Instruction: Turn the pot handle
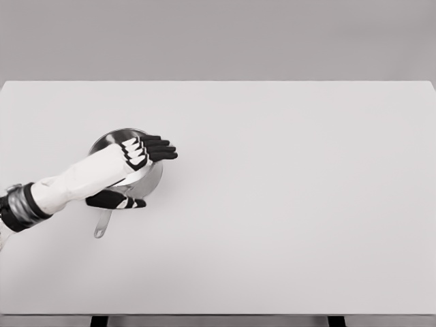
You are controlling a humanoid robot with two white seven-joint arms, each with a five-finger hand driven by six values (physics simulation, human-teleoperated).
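One metal pot is seen directly beneath the left hand, its round body largely covered by the hand and forearm. One pot handle sticks out below the hand, toward the near edge of the table. The fingers are stretched out flat over the pot's rim, the thumb held apart just above the handle; nothing is gripped. One hand only is shown.

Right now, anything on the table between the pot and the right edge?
Nothing. In the head view the table is bare from the pot to its right edge. Only the left robot hand is over the pot.
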